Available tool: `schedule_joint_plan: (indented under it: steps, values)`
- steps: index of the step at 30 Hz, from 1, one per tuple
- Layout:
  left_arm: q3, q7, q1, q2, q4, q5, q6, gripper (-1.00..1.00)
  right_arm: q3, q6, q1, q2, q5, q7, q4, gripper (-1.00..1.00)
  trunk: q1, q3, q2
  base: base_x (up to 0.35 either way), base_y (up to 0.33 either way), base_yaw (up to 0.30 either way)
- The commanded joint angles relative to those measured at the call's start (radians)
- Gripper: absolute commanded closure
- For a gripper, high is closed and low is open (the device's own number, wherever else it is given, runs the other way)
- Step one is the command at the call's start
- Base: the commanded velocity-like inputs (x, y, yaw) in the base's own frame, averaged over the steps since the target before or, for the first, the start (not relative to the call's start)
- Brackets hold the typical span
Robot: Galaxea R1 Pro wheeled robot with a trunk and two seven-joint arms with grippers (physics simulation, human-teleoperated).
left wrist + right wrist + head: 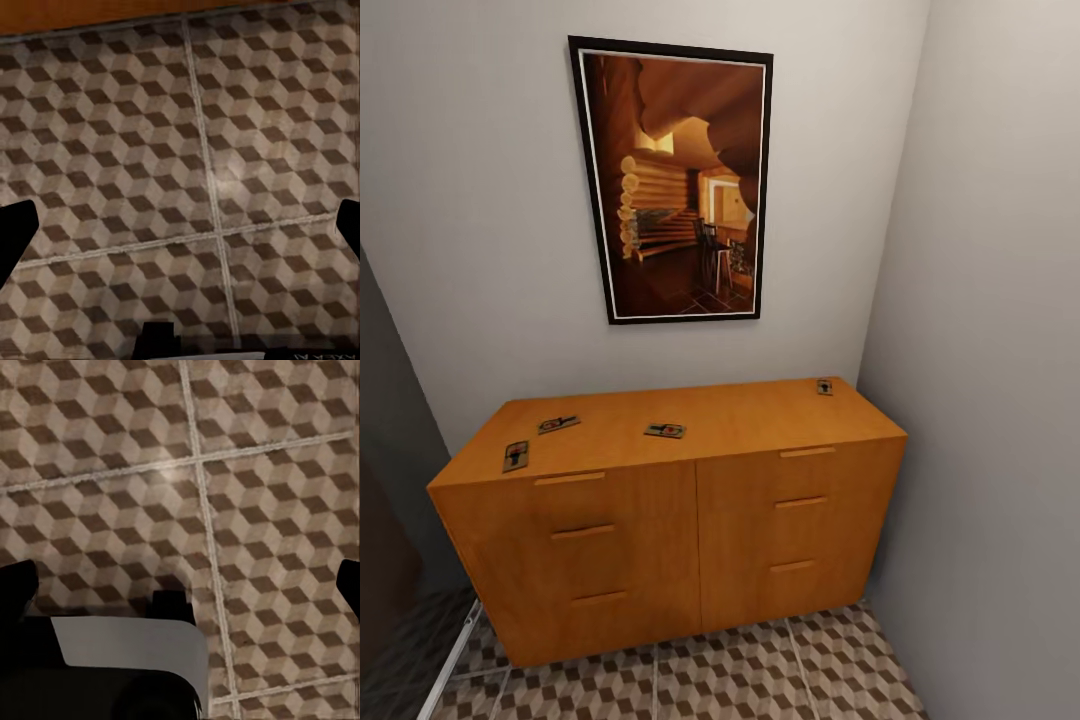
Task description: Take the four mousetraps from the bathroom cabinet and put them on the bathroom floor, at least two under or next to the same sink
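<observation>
On top of the cabinet [670, 500] all four mousetraps [665, 431] are still lying, three toward its left end, one at the back right corner. Both end effectors [180, 225] [180, 585] are hanging wide, empty, above the bathroom floor [112, 150].

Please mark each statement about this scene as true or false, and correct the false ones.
1. All four mousetraps lie on top of the cabinet. True: at and.
2. A mirror hangs above the cabinet. False: it is a framed picture of a log interior.
3. One mousetrap sits near the cabinet's back right corner. True.
4. A drawer is pulled open. False: all the drawer fronts look closed.
5. The left gripper holds a mousetrap. False: its fingers are apart over the bathroom floor, with nothing between them.
</observation>
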Motion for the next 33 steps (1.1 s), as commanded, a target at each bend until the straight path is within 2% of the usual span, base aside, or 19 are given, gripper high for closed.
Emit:
schedule_joint_plan:
  steps: [1,2,7,8,14,16,17,19,23,24,31,33]
  values:
    - [-0.001,0.000,0.000,0.000,-0.026,0.001,0.016,-1.00,-0.001,0.021,0.000,-0.002,0.000,0.001,-0.025,-1.00,0.000,-0.001,-0.001,0.000,0.000,0.000]
    - [-0.001,0.000,0.000,-0.001,-0.071,0.001,0.032,-1.00,-0.002,0.051,0.000,-0.008,0.001,0.001,-0.071,-1.00,0.000,-0.001,-0.001,0.000,0.000,0.000]
    - [-0.004,0.000,0.000,-0.001,-0.185,0.000,0.067,-1.00,-0.003,0.141,0.000,-0.027,0.001,0.001,-0.198,-1.00,0.000,-0.001,-0.001,0.000,0.000,0.000]
    - [-0.004,0.000,0.000,-0.001,-0.238,0.000,0.087,-1.00,-0.003,0.182,0.000,-0.037,0.001,0.000,-0.258,-1.00,0.000,-0.001,-0.001,0.000,0.000,0.000]
    - [-0.012,0.000,0.000,-0.001,-0.420,-0.001,0.190,-1.00,-0.008,0.302,0.000,-0.064,0.000,0.000,-0.455,-1.00,0.000,-0.001,-0.001,0.000,0.000,0.000]
    - [-0.023,0.000,0.001,-0.001,-0.478,-0.001,0.228,-1.00,-0.015,0.337,0.000,-0.069,0.000,0.000,-0.516,-1.00,0.000,-0.001,-0.001,0.000,0.000,0.000]
    - [-0.040,0.000,0.000,-0.001,-0.529,-0.003,0.263,-1.00,-0.026,0.370,0.000,-0.073,0.000,0.000,-0.572,-1.00,0.000,-0.001,-0.001,0.000,0.000,0.000]
    - [-0.061,0.000,0.000,-0.001,-0.573,-0.003,0.292,-1.00,-0.040,0.403,0.000,-0.076,0.000,-0.001,-0.622,-1.00,0.000,-0.001,-0.001,0.000,0.000,0.000]
    - [-0.096,0.001,0.000,-0.010,-0.636,-0.005,0.327,-1.00,-0.066,0.462,0.000,-0.079,0.001,-0.001,-0.714,-1.00,0.000,-0.001,-0.001,0.000,0.000,0.000]
    - [-0.107,0.002,0.000,-0.023,-0.653,-0.007,0.336,-1.00,-0.077,0.488,-0.001,-0.080,0.002,-0.001,-0.756,-1.00,0.000,-0.001,-0.001,0.000,0.000,0.000]
    - [-0.124,0.014,-0.002,-0.079,-0.681,-0.019,0.342,-1.00,-0.100,0.551,-0.011,-0.082,0.004,-0.003,-0.855,-1.00,0.000,-0.001,-0.001,0.000,0.000,0.000]
    - [-0.125,0.017,-0.004,-0.086,-0.684,-0.020,0.342,-1.00,-0.102,0.560,-0.022,-0.083,0.004,-0.003,-0.863,-1.00,0.000,-0.001,-0.001,0.000,0.000,0.000]
